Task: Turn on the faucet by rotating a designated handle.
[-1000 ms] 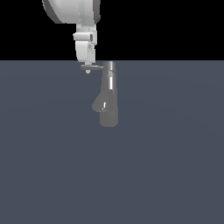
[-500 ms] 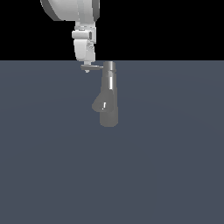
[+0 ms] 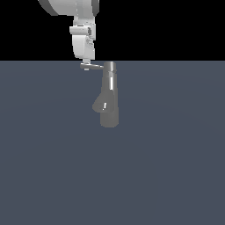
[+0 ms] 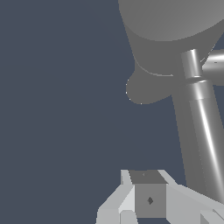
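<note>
The white arm hangs straight down from above. Its tool [image 3: 87,63] sits right on the outer tip of the handle [image 3: 94,67]. I cannot tell if the tool is wide or narrow. The handle is a thin bar that runs from the tool to the top of the faucet [image 3: 109,94], just beside the tool, toward the exterior view's right. The faucet stands upright on the dark counter [image 3: 167,167], with its stubby spout below the tool. Only the wrist view shows the tool's fingers [image 4: 131,197], close to the shiny faucet [image 4: 192,109].

Arm [image 3: 74,9] cut off by top edge, fingers [image 3: 86,62] too small to tell, faucet [image 4: 175,39] cropped in wrist view
</note>
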You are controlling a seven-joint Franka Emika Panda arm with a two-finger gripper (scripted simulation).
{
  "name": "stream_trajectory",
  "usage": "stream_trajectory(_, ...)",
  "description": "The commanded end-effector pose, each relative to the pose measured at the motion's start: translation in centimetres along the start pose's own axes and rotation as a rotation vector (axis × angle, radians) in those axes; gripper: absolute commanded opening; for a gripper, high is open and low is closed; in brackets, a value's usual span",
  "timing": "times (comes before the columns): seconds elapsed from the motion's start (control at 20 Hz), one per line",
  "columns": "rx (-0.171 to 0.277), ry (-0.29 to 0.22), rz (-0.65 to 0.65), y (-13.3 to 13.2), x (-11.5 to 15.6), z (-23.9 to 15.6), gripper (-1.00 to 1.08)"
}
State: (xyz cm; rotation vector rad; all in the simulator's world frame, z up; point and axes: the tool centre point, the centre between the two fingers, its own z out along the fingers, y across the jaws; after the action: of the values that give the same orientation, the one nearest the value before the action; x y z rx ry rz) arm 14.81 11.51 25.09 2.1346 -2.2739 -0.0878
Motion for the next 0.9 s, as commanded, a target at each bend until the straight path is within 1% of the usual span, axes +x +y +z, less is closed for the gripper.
stream_trajectory(0.0, -0.007, 0.001, -0.002, 0.8, -0.1, -0.1, -1.0)
stream_trajectory(0.85, -0.006, 0.001, -0.001, 4.9, -0.3, -1.8, -1.0)
